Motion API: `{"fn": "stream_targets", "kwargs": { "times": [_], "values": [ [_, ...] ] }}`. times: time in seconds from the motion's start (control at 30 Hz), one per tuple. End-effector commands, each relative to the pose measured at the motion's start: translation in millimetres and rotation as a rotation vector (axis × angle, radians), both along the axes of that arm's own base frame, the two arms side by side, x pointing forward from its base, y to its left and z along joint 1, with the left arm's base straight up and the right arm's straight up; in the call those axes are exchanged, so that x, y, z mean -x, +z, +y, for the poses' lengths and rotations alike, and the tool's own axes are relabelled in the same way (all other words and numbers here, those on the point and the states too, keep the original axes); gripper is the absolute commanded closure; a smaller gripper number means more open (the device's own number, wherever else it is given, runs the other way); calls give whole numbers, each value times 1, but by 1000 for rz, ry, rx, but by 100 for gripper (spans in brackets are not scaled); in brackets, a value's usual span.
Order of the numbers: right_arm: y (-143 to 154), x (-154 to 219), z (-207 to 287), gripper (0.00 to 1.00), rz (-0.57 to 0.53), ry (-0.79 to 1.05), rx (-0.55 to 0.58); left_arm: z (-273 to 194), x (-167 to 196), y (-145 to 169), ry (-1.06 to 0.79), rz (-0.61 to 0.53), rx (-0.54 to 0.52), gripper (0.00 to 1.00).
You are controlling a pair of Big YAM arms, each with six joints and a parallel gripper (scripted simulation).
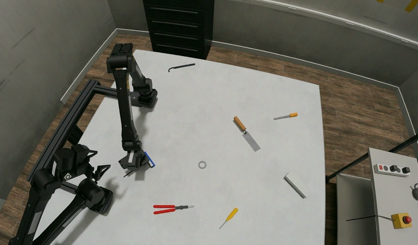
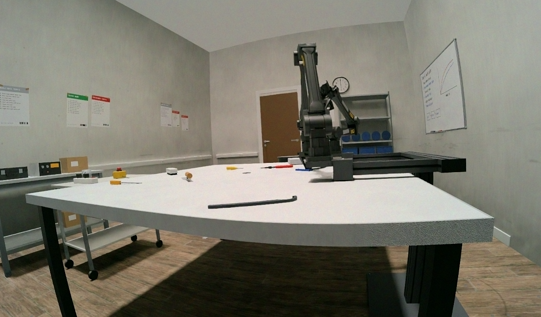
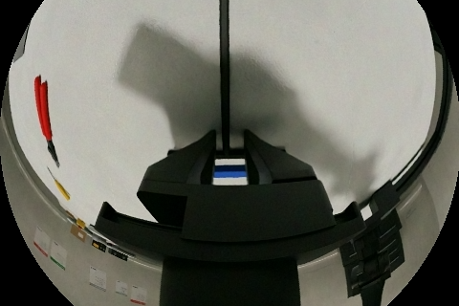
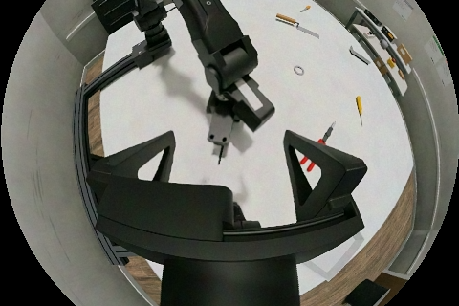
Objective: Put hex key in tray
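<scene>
The T-handle hex key lies on the table, its blue handle point(image 1: 150, 159) point(image 2: 303, 169) point(image 3: 229, 168) showing past my left gripper and its thin black shaft point(image 3: 225, 48) point(image 4: 220, 154) running out the other way. My left gripper point(image 3: 229, 136) is low over it, fingers partly open on either side of the shaft beside the handle, with gaps showing on both sides. My right gripper point(image 1: 103, 159) is wide open and empty, raised near its own arm's base. The pale tray point(image 4: 346, 255) shows partly at the lower right of the right wrist view, near the table edge; its inside is mostly hidden.
Red-handled pliers point(image 1: 164, 206) point(image 3: 43, 110) and a yellow screwdriver point(image 1: 232, 214) lie toward the tray's side. A grey ring point(image 1: 202, 164), a trowel point(image 1: 239, 123), an orange-handled file point(image 1: 293, 114) and an angled metal piece point(image 1: 295, 186) lie farther out. A black hooked bar point(image 1: 182, 66) point(image 2: 248, 203) lies near the left arm's base.
</scene>
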State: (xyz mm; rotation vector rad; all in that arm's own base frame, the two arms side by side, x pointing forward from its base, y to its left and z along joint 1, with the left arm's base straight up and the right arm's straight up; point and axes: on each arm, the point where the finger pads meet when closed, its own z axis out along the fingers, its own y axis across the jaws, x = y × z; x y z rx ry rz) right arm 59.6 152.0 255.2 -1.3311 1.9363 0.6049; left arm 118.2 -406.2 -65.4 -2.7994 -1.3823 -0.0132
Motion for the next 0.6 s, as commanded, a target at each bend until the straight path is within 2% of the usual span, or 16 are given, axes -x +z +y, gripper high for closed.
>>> {"fn": "stream_targets", "kwargs": {
  "times": [0.0, 0.37, 0.4, 0.57],
  "values": [
    [13, -1, 1, 0, -2, -10, -26, -15, -8, 5, 6, -11, 39, 75],
    [13, -1, 1, 0, -2, -10, -26, -11, -4, 4, 3, -10, 37, 75],
    [13, -1, 1, 0, -2, -10, -26, -7, 0, 6, 3, -10, 38, 84],
    [13, -1, 1, 0, -2, -10, -26, -2, 0, 8, 8, -10, 38, 97]
  ]
}}
